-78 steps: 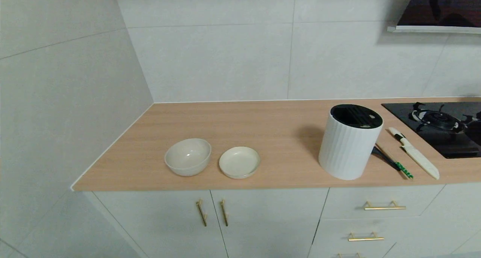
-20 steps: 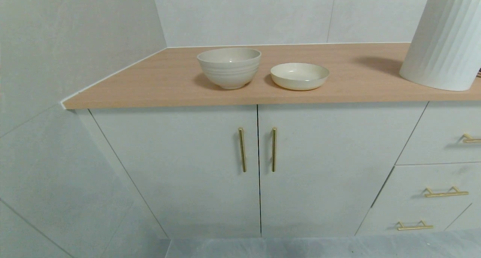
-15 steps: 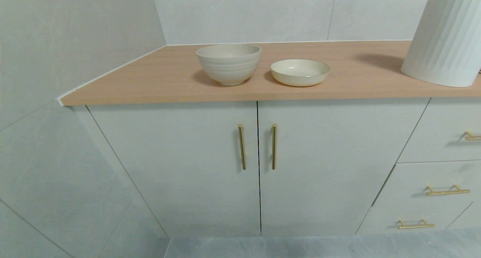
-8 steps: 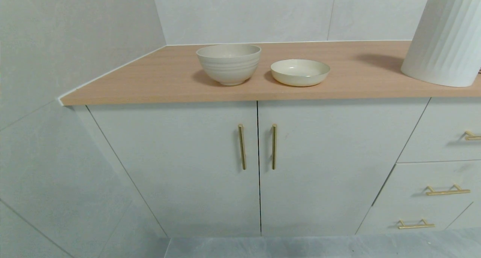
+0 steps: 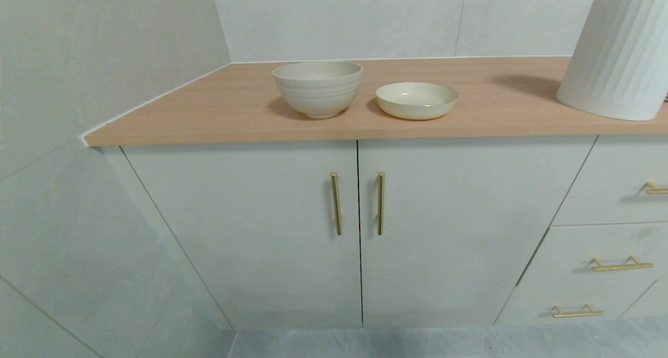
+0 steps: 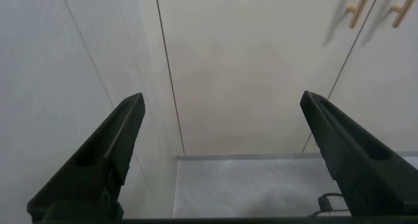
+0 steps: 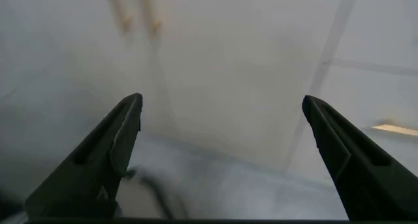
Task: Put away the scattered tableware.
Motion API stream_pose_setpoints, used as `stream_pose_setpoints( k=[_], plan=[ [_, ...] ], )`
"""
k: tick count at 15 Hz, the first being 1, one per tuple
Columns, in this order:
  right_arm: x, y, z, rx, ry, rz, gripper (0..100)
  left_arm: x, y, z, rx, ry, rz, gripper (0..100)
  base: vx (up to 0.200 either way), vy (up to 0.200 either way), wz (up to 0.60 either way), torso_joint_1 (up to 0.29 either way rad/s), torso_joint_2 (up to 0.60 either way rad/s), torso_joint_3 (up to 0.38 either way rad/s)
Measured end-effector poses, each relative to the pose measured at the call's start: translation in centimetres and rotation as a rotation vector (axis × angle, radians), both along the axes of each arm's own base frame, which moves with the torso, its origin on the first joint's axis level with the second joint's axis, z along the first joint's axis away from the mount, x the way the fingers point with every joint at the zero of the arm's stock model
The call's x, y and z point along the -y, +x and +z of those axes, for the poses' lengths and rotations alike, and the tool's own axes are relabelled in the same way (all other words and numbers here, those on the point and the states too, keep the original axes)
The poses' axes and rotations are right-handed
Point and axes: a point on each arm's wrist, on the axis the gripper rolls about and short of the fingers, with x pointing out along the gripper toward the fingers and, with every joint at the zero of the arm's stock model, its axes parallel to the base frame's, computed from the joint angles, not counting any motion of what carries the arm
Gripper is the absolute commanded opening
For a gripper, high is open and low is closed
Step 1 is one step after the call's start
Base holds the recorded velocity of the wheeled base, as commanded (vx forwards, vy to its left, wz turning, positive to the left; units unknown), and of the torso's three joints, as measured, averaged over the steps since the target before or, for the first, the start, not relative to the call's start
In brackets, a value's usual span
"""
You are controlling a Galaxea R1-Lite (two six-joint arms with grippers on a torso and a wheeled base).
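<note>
Bowl [image 5: 317, 86] and dish [image 5: 416, 100] sit upright on our bench [image 5: 209, 119].
Rims up; ribbed canister [image 5: 616, 55] well right. Left gripper [image 6: 222, 100] and right gripper [image 7: 221, 98] gape, seemingly facing cabinet doors [image 5: 250, 227].

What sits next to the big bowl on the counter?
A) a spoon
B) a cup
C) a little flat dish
C: a shallow dish sits beside the bowl on the counter, a small gap between them.

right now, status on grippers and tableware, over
Left gripper, right gripper open, empty. Deep beige ribbed bowl, shallow cream dish on wooden countertop, apart. White cabinet doors below shut.
</note>
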Motion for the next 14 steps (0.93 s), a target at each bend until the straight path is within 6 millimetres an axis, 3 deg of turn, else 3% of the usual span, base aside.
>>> stream_pose_setpoints(
  k=[7,10,14],
  plan=[
    [-1.3,7.6,3.6,-0.319,-0.051,0.285,100,0.0,0.0,0.0,0.0,-0.001,0.0,100,0.0,0.0,0.0,0.0,0.0,0.0],
    [-3.4,12.0,4.5,-0.341,-0.074,0.413,100,0.0,0.0,0.0,0.001,-0.001,-0.001,100,0.0,0.0,0.0,0.0,0.0,0.0],
    [-7.4,17.5,4.0,-0.343,-0.085,0.536,100,0.0,0.0,0.0,0.0,-0.001,0.0,100,0.0,0.0,0.0,0.0,0.0,0.0]
  ],
)
